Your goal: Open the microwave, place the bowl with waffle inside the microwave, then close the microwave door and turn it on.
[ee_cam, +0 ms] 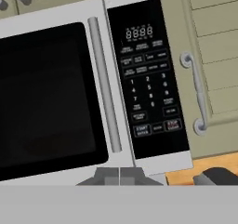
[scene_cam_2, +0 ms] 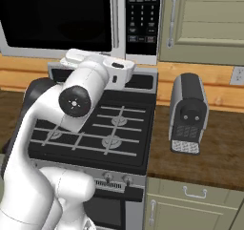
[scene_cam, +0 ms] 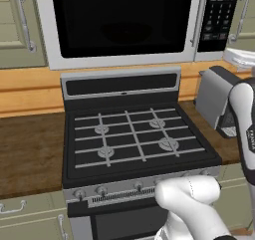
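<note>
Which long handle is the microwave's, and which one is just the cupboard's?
The straight grey bar standing beside the black window belongs to the microwave door. The curved one, right of the keypad panel, sits on the beige cupboard.

Even, flat rendered light, soft faint shadows, no glare, slightly coarse low-resolution edges.

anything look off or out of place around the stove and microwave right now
Nothing stands out. The microwave door sits flush and shut, with its handle and the keypad panel intact. The gas stove has bare, evenly seated grates, no spills. The coffee machine stands upright on the wooden counter.
</note>
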You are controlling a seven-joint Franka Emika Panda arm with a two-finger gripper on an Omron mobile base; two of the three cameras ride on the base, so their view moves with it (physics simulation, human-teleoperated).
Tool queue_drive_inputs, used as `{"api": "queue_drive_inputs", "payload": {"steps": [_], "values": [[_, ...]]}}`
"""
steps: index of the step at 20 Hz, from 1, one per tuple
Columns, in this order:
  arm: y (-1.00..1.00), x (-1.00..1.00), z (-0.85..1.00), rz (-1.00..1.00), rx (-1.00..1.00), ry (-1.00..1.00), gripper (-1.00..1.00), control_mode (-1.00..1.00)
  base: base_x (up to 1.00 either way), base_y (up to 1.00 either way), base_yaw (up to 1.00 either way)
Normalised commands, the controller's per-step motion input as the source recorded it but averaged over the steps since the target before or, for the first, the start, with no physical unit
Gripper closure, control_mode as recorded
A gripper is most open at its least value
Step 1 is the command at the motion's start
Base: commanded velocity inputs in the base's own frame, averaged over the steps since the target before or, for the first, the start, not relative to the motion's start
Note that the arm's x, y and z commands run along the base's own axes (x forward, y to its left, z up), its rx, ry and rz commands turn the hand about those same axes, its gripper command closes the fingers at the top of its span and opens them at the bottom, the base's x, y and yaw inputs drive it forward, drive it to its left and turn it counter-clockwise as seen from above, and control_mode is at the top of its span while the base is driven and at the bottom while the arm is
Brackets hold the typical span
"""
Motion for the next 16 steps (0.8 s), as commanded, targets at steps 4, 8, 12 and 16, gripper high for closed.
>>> {"api": "queue_drive_inputs", "payload": {"steps": [4, 8, 12, 16], "values": [[-0.06, 0.12, 0.19, 0.00, -0.05, 0.17, 1.00, -1.00, 0.00, 0.00, 0.00], [-0.09, 0.05, 0.04, 0.01, -0.05, 0.14, 1.00, -1.00, 0.00, 0.00, 0.00], [-0.11, 0.00, 0.00, 0.01, -0.01, 0.02, 1.00, -1.00, 0.00, 0.00, 0.00], [-0.08, 0.20, 0.00, 0.01, -0.02, 0.02, 1.00, -1.00, 0.00, 0.00, 0.00]]}}
